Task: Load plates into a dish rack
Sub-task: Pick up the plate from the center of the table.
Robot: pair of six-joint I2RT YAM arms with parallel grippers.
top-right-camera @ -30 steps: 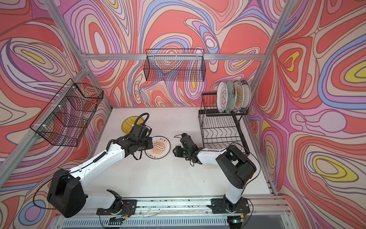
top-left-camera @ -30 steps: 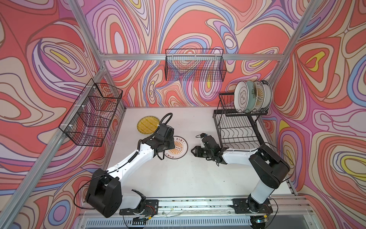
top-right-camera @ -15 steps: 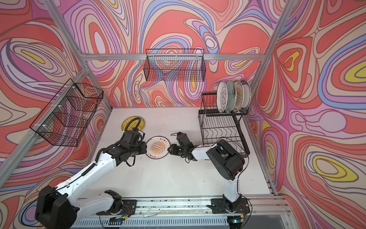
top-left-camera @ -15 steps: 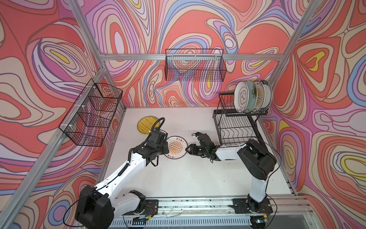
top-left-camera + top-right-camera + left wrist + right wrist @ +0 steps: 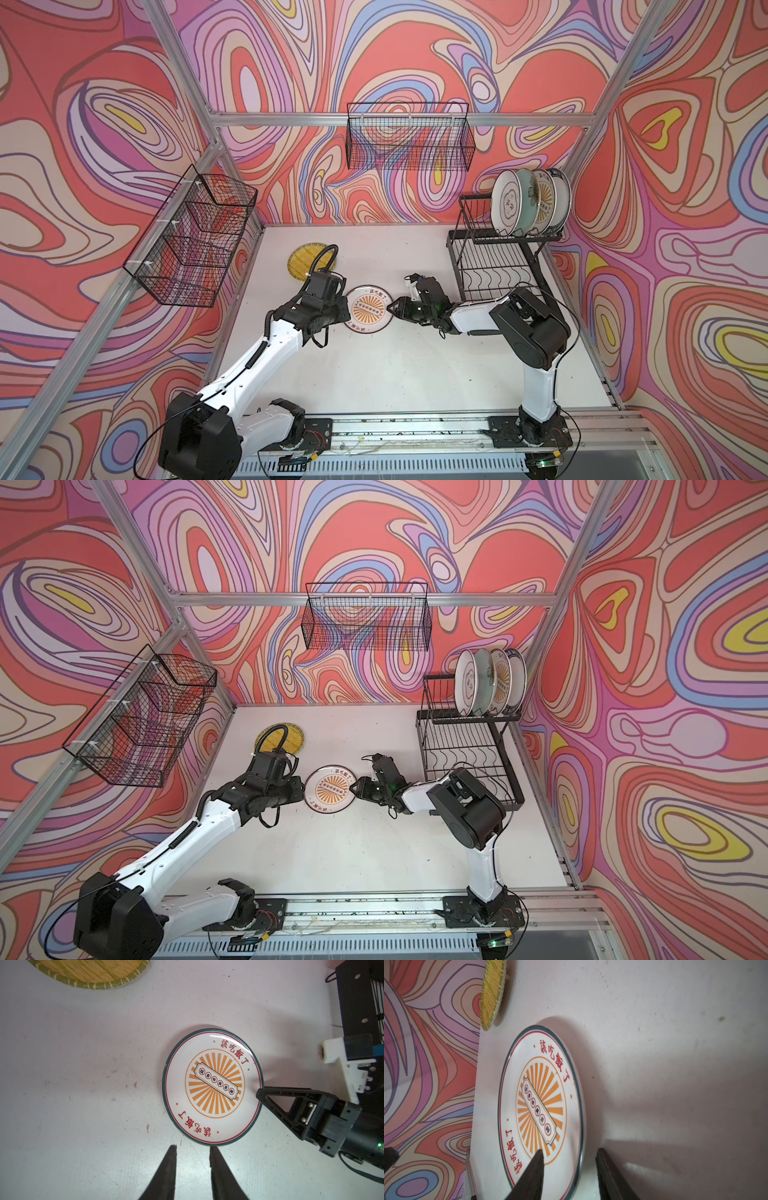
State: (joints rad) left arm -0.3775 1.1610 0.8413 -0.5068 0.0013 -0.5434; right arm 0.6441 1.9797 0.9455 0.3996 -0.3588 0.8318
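Flat sunburst plate (image 5: 369, 308), right gripper (image 5: 570, 1150) parted astride its right rim, left gripper (image 5: 193, 1146) narrow, empty, hovering well above the table to the left: shallow pinch, likely slip on lifting.

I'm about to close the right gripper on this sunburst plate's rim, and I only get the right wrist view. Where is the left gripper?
Observer: The left gripper is hovering well above the table, on the sunburst plate's left arm side, jaws slightly apart, holding nothing.
Operator: Where is the dish rack?
Observer: The dish rack stands at the far right corner of the table.
Operator: Any room in it?
Observer: Its upper tier holds four plates upright; no plate shows on the lower tier.
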